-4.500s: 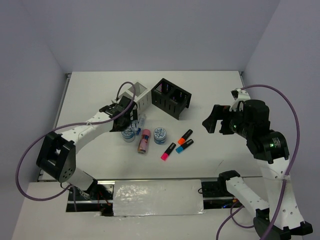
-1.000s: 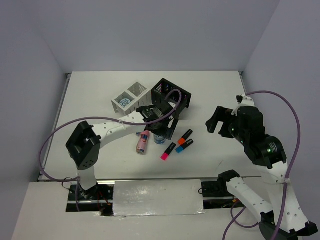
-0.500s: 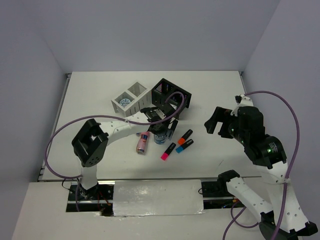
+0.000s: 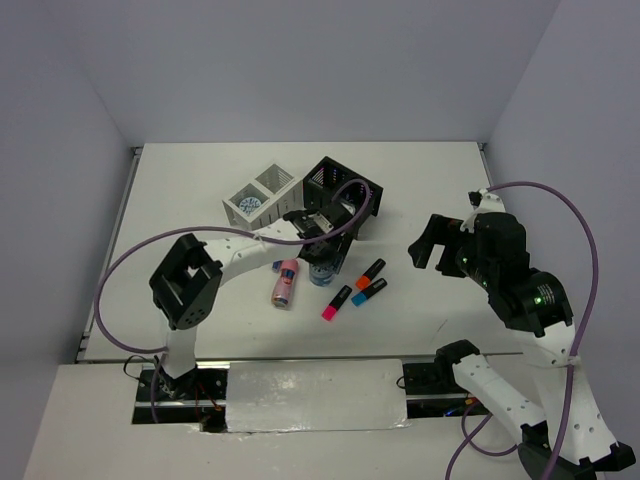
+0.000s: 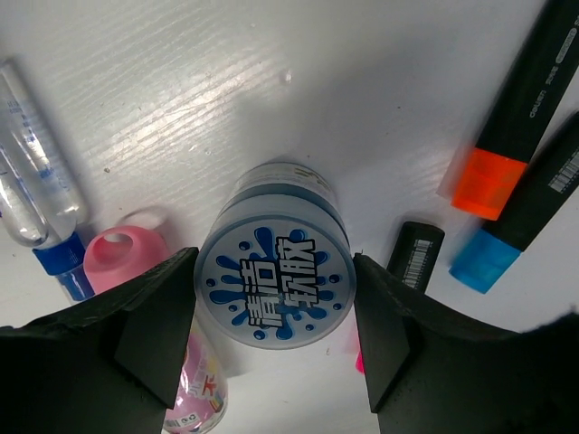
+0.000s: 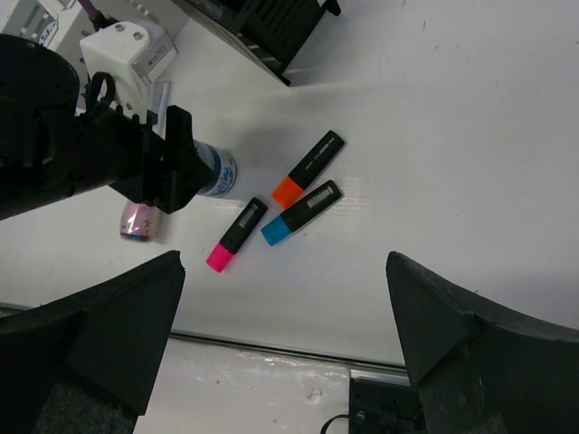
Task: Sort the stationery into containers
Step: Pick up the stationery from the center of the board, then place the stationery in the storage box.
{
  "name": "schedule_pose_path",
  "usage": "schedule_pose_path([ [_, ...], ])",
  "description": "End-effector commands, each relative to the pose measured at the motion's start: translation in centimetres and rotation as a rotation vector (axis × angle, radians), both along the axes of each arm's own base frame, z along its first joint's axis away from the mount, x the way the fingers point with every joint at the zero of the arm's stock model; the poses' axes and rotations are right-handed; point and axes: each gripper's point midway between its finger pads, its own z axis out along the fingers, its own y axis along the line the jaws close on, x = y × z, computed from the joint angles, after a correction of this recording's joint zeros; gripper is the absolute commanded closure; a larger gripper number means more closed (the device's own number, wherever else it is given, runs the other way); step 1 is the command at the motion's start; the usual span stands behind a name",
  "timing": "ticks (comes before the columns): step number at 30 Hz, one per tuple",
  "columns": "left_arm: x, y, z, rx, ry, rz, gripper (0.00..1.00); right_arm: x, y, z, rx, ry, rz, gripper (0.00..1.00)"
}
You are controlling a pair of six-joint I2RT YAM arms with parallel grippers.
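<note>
My left gripper [image 4: 322, 264] is shut on a pale-blue jar, one finger against each side, at table level. The other jar lies in the white box [image 4: 265, 190]. The pink tube [image 4: 286, 283] lies just left of the gripper, and the blue-white stick [image 5: 32, 199] is beyond it. The orange [image 4: 371, 270], blue [image 4: 368, 291] and pink [image 4: 335, 302] highlighters lie to the right. The black box [image 4: 343, 190] stands behind the gripper. My right gripper [image 4: 430, 245] is open and empty, high above the table's right side.
The left arm's purple cable [image 4: 345, 205] loops over the black box. The table's near edge has a metal rail [image 6: 271, 348]. Bare white table lies right of the highlighters [image 6: 452, 181].
Since 4.5 s ago one jar has gone into the white box and my left gripper has moved right to the second jar. In the last second its fingers have narrowed onto that jar.
</note>
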Motion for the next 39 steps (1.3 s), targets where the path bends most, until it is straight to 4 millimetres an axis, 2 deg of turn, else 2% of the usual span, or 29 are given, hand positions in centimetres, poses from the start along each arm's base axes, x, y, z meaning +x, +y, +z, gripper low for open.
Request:
schedule_pose_path([
  [1, 1.6, -1.5, 3.1, -0.047, -0.039, -0.003, 1.00, 0.1, 0.1, 1.5, -0.003, -0.042, 0.015, 0.00],
  [3, 2.1, -1.1, 6.8, -0.070, -0.090, 0.018, 1.00, 0.1, 0.1, 1.7, -0.003, -0.047, 0.017, 0.00],
  [4, 3.5, -1.2, 9.9, -0.093, -0.169, 0.051, 1.00, 0.2, 0.1, 1.7, -0.004, -0.050, 0.017, 0.00],
  [5, 4.5, -0.3, 12.2, -0.111, -0.211, 0.090, 1.00, 0.3, 0.1, 1.7, -0.003, -0.050, 0.014, 0.00],
  [6, 4.7, 1.1, 13.3, -0.093, -0.208, 0.138, 1.00, 0.3, 0.2, 1.6, -0.002, -0.048, 0.017, 0.00],
  [7, 5.9, 1.8, 16.1, -0.123, -0.254, 0.183, 1.00, 0.3, 0.2, 1.6, 0.001, -0.047, 0.021, 0.00],
  [8, 7.6, 4.4, 17.2, -0.110, -0.278, 0.267, 1.00, 0.4, 0.4, 1.6, 0.008, -0.050, 0.021, 0.00],
  [9, 8.3, 6.0, 18.5, -0.116, -0.288, 0.318, 1.00, 0.5, 0.4, 1.5, 0.012, -0.051, 0.022, 0.00],
  [10, 9.8, 8.7, 19.1, -0.111, -0.300, 0.395, 1.00, 0.5, 0.7, 1.4, 0.021, -0.048, 0.034, 0.00],
  [11, 10.3, 10.0, 19.7, -0.127, -0.306, 0.423, 1.00, 0.6, 0.9, 1.4, 0.028, -0.051, 0.038, 0.00],
  [12, 11.0, 11.1, 20.1, -0.143, -0.307, 0.450, 1.00, 0.7, 1.0, 1.2, 0.028, -0.044, 0.040, 0.00],
  [13, 12.2, 13.4, 20.3, -0.153, -0.312, 0.504, 1.00, 0.7, 1.1, 1.2, 0.031, -0.045, 0.044, 0.00],
  [15, 13.1, 15.0, 20.9, -0.185, -0.320, 0.527, 1.00, 0.9, 1.1, 0.9, 0.027, -0.041, 0.045, 0.00],
  [16, 13.8, 16.8, 21.0, -0.180, -0.328, 0.555, 1.00, 1.0, 1.1, 0.9, 0.025, -0.042, 0.047, 0.00],
  [17, 14.1, 17.1, 21.0, -0.195, -0.321, 0.547, 1.00, 1.1, 1.2, 0.8, 0.021, -0.038, 0.049, 0.00],
  [18, 14.7, 18.3, 21.0, -0.197, -0.326, 0.566, 1.00, 1.1, 1.2, 0.7, 0.018, -0.036, 0.050, 0.00],
  [22, 15.8, 20.2, 20.5, -0.194, -0.316, 0.583, 1.00, 1.4, 1.6, 0.7, 0.020, -0.027, 0.075, 0.00],
  [25, 15.7, 20.6, 20.1, -0.196, -0.308, 0.584, 1.00, 1.6, 1.8, 0.8, 0.020, -0.027, 0.082, 0.00],
  [28, 15.1, 20.1, 19.6, -0.219, -0.290, 0.568, 1.00, 1.9, 2.0, 0.7, 0.018, -0.020, 0.088, 0.00],
  [35, 14.7, 19.7, 17.0, -0.222, -0.246, 0.555, 1.00, 2.3, 2.4, 0.4, 0.022, -0.014, 0.103, 0.00],
  [39, 14.6, 19.8, 17.0, -0.220, -0.247, 0.554, 1.00, 2.5, 2.7, 0.3, 0.029, -0.010, 0.114, 0.00],
])
